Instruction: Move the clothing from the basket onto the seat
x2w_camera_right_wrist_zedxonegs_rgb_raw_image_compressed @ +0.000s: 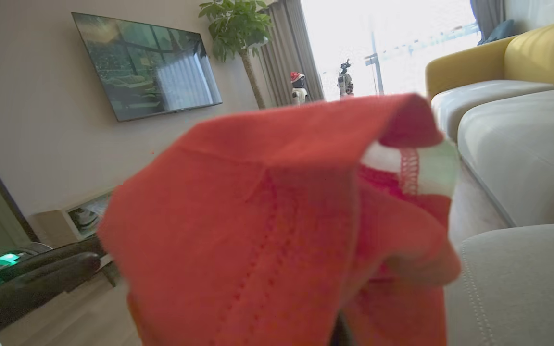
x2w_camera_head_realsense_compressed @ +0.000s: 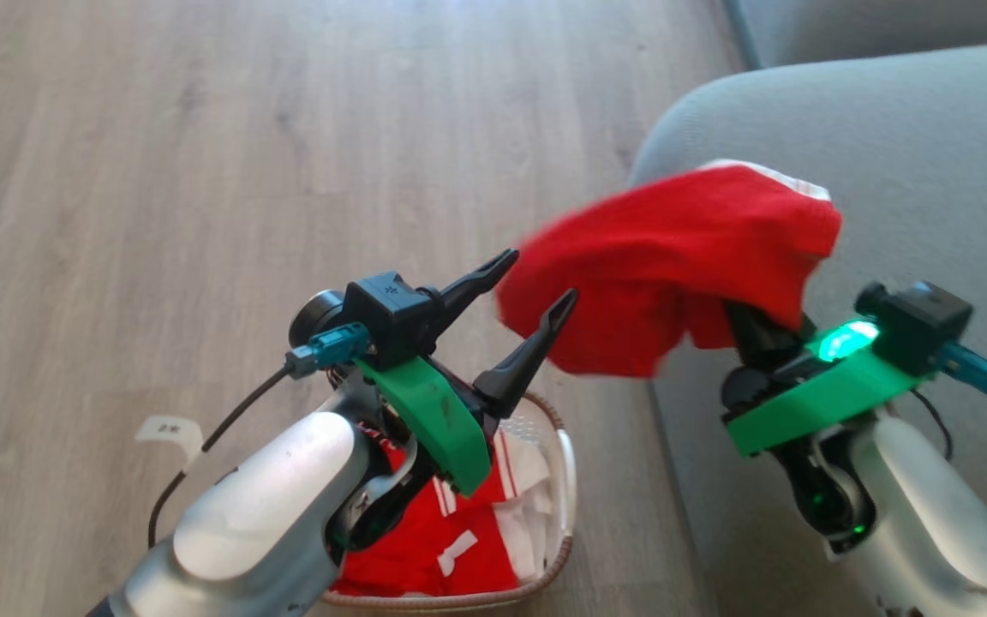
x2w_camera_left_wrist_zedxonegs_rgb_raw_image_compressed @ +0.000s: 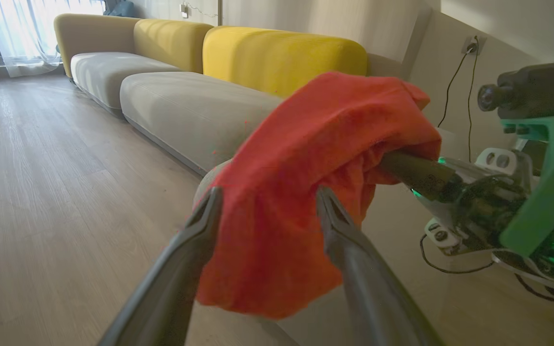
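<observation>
Left tool raised, fingers spread wide, right tool raised opposite, fingertips covered, both forearms angled upward

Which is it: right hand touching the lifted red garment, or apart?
Touching. In the left wrist view the red garment drapes over the right hand, whose dark fingers disappear under it.
</observation>
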`<state>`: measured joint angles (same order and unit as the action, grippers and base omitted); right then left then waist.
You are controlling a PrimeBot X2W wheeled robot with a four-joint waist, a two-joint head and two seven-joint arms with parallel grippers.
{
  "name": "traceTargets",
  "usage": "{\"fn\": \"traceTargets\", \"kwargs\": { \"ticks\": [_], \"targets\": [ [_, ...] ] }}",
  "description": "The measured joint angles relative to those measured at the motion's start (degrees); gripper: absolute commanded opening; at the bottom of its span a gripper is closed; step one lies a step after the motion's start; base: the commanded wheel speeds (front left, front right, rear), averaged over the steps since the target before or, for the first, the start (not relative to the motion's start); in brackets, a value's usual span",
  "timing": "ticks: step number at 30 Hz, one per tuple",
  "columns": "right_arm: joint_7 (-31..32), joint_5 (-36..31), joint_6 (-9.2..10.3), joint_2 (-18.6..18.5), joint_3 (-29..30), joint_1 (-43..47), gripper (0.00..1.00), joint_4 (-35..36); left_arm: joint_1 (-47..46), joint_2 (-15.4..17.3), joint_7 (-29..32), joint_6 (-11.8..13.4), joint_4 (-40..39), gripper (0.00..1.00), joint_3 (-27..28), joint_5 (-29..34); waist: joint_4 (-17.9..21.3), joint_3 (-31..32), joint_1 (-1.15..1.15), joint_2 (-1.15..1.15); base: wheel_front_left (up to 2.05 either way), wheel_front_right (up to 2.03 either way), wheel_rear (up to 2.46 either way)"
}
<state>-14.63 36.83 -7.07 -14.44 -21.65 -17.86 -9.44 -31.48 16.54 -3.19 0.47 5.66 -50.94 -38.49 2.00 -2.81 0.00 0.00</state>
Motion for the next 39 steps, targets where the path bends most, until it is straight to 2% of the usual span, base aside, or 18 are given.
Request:
{"fn": "traceTargets", "kwargs": {
  "ticks": [8, 18, 26, 39],
  "targets": [
    [0.0, -2.2, 0.0, 0.1, 4.3, 2.1, 0.0, 3.0, 0.1, 0.7, 0.0, -0.1, -0.4, 1.0, -0.6, 0.4, 5.8, -0.7, 0.0, 0.0, 0.0, 0.0, 0.0],
    [0.0, -3.4, 0.0, 0.2, 7.0, 4.5, 0.0, 7.1, 0.1, 1.2, 0.0, -0.5, -0.3, 1.0, -1.1, 0.6, 12.8, -2.5, 0.0, 0.0, 0.0, 0.0, 0.0],
    [0.0, -4.1, 0.0, 1.8, 8.7, 5.9, 0.0, 9.3, 0.1, 1.6, -0.5, -0.5, 0.1, 1.0, -1.9, 2.1, 18.3, -4.5, 0.0, 0.0, 0.0, 0.0, 0.0],
    [0.0, -4.5, 0.0, 3.1, 9.8, 6.0, 0.0, 10.9, -0.1, 1.8, -1.0, -0.4, 0.1, 1.0, -2.3, 3.5, 23.3, -6.3, 0.0, 0.0, 0.0, 0.0, 0.0]
  ]
}}
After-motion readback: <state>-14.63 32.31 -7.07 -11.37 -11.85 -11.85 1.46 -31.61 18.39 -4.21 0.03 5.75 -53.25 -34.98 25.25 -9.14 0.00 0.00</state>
